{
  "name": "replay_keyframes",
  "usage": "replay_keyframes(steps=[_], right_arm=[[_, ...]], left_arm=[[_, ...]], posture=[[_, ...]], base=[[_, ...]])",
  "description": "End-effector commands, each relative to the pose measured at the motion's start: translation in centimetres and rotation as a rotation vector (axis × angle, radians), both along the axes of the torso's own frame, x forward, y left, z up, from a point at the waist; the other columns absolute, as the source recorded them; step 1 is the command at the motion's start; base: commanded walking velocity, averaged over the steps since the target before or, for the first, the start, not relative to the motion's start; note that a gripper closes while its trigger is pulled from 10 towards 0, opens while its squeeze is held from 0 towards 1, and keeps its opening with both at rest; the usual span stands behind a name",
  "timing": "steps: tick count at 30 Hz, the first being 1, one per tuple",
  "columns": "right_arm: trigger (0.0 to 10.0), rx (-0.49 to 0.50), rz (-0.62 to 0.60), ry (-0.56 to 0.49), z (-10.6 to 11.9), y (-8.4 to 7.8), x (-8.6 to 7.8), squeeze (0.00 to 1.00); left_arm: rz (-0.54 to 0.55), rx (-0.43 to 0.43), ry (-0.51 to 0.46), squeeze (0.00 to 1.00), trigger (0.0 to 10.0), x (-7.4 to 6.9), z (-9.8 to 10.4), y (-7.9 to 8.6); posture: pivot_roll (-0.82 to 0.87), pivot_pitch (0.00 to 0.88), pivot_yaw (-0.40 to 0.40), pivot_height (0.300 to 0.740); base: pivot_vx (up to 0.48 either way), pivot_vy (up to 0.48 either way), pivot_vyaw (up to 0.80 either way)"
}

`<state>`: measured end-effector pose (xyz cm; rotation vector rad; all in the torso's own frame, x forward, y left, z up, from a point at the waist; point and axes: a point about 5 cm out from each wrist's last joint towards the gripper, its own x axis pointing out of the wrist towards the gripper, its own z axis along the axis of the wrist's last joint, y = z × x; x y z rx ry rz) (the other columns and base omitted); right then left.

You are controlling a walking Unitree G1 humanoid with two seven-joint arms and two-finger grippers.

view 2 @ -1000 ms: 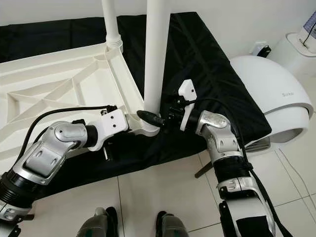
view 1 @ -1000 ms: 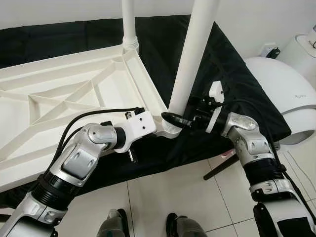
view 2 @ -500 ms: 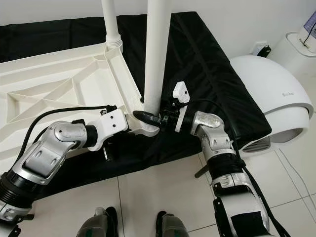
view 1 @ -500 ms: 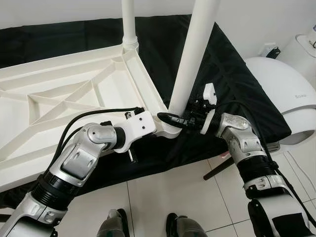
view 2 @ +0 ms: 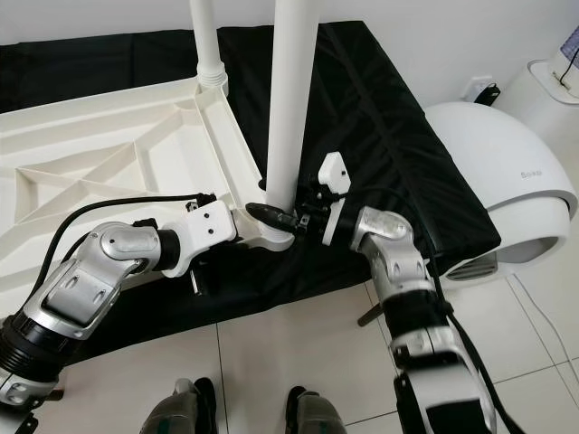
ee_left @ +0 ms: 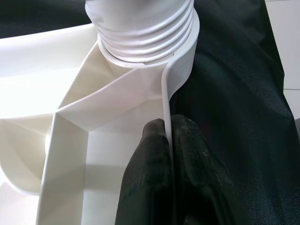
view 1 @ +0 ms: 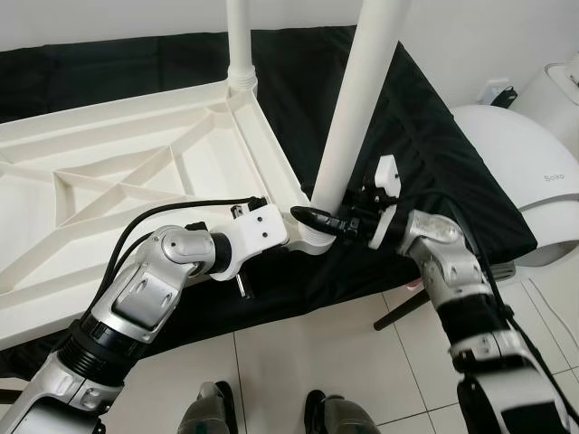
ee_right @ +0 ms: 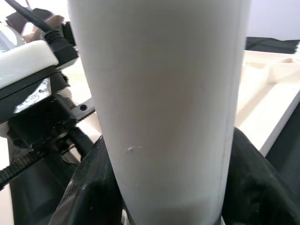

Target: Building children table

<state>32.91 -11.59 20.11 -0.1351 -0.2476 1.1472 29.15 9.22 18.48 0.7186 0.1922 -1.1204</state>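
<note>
A white plastic table top (view 1: 118,181) lies upside down on a black cloth (view 1: 434,145). One white leg (view 1: 238,41) stands in the far corner socket. A second, thicker leg (view 1: 355,108) rises from the near corner socket (view 1: 317,240). My left gripper (ee_left: 168,125) is shut on the table top's thin rim just beside that socket, one finger (ee_left: 147,154) inside and one outside. My right gripper (view 1: 314,218) is shut around the base of the near leg (ee_right: 168,93), a black finger (ee_right: 86,192) on each side of it.
A rounded white appliance (view 1: 517,167) stands on the floor at the right. The black cloth hangs over the front edge above pale floor tiles (view 1: 362,362). A dark rod (view 1: 403,312) pokes out under the cloth by my right arm. My feet (view 1: 210,416) are below.
My right wrist has swung in closer around the base of the near leg, and its forearm has shifted. The left gripper has kept its hold on the rim.
</note>
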Motion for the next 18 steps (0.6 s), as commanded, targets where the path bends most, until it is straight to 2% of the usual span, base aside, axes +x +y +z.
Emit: replay_keyframes(steps=[1, 9, 11, 18], right_arm=[[0.0, 0.045, -0.062, -0.018, 0.3, 0.3, -0.6, 0.0], [0.0, 0.106, -0.219, 0.007, -0.7, 1.0, -1.4, 0.0], [0.0, 0.147, -0.33, 0.055, -1.3, 1.2, -1.6, 0.0], [0.0, 0.17, -0.411, 0.067, -1.7, 1.6, -1.7, 0.0]], left_arm=[[0.021, 0.054, 0.088, 0.0, 10.0, -0.4, -2.5, 0.4], [0.023, 0.053, 0.089, 0.0, 10.0, -0.4, -2.5, 0.4], [0.022, 0.054, 0.089, 0.0, 10.0, -0.4, -2.5, 0.4], [0.021, 0.054, 0.09, 0.0, 10.0, -0.4, -2.5, 0.3]], posture=[[0.0, 0.201, -0.03, 0.74], [0.0, 0.204, -0.029, 0.74], [0.0, 0.204, -0.028, 0.74], [0.0, 0.206, -0.027, 0.74]], base=[[0.0, 0.0, 0.0], [0.0, 0.0, 0.0], [0.0, 0.0, 0.0], [0.0, 0.0, 0.0]])
